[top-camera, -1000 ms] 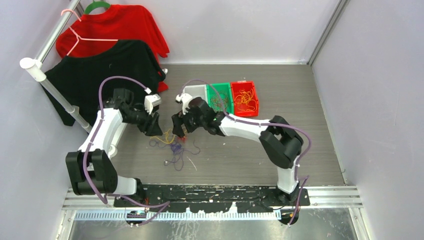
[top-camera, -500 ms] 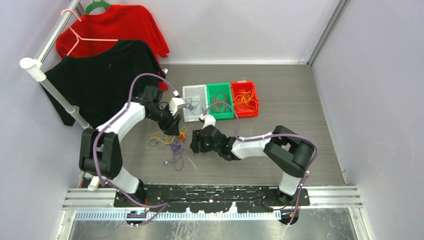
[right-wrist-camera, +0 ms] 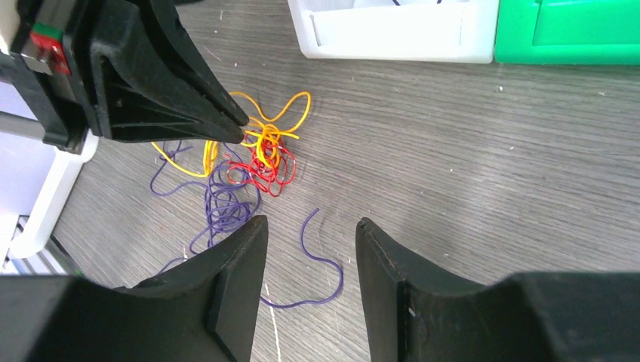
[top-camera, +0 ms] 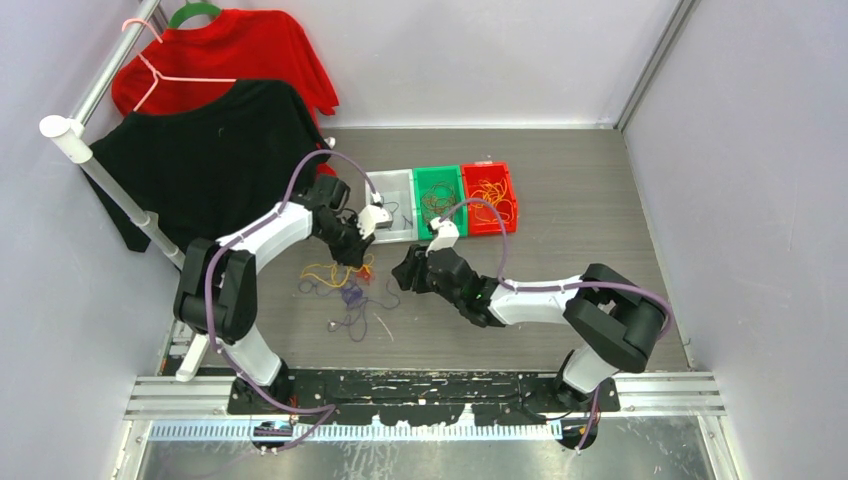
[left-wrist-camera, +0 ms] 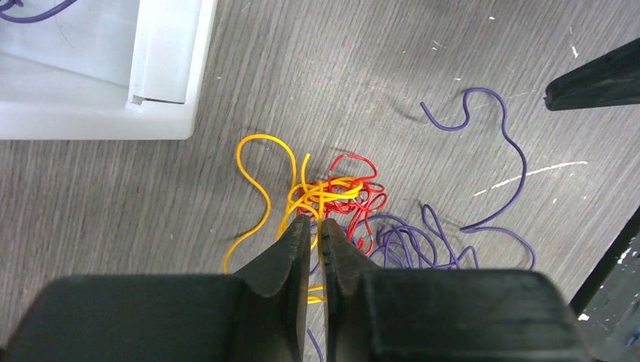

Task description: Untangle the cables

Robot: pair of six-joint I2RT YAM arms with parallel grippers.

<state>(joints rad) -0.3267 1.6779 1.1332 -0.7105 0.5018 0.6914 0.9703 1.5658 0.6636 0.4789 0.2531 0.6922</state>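
Note:
The cables [top-camera: 345, 283] lie tangled on the table between my two grippers. In the left wrist view a yellow cable [left-wrist-camera: 260, 188] loops through red ones [left-wrist-camera: 366, 197], with purple ones [left-wrist-camera: 423, 243] to the right. My left gripper [left-wrist-camera: 317, 223] sits over the knot, its jaws closed on a yellow strand that runs between them. The top view shows this left gripper [top-camera: 356, 256] at the tangle's far edge. My right gripper [right-wrist-camera: 311, 220] hangs open above the table with nothing held, and a loose purple cable [right-wrist-camera: 326, 265] lies below it.
A white bin [top-camera: 402, 206], a green bin [top-camera: 440, 171] and a red bin [top-camera: 490, 166] stand in a row behind the tangle, holding more cables. A red shirt [top-camera: 235, 50] and a black shirt [top-camera: 200, 150] hang on a rack at the far left.
My left gripper has moved right, down onto the tangle, and closed on the yellow strand. My right gripper has pulled back to the right of the tangle and narrowed.

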